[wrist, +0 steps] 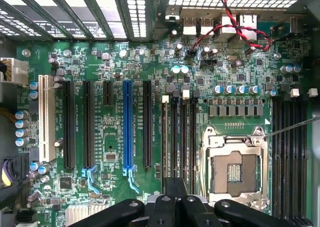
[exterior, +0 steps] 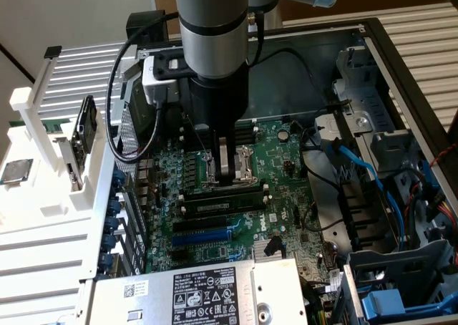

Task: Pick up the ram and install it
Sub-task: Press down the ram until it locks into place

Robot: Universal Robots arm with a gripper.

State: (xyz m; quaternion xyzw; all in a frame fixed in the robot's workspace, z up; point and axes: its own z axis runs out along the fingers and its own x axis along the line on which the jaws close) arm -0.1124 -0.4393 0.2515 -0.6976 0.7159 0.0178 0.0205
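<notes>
Saw tool [exterior: 227, 164] clenched, empty, hovering above motherboard [exterior: 247, 217] near CPU socket [wrist: 234, 167]; ram [exterior: 222, 202] lay seated in slot.

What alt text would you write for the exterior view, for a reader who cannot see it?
A robot arm reaches down into an open computer case, its shut gripper poised just above the green motherboard near the processor socket. A ram stick lies in a slot just below the socket, near a blue expansion slot.
</notes>
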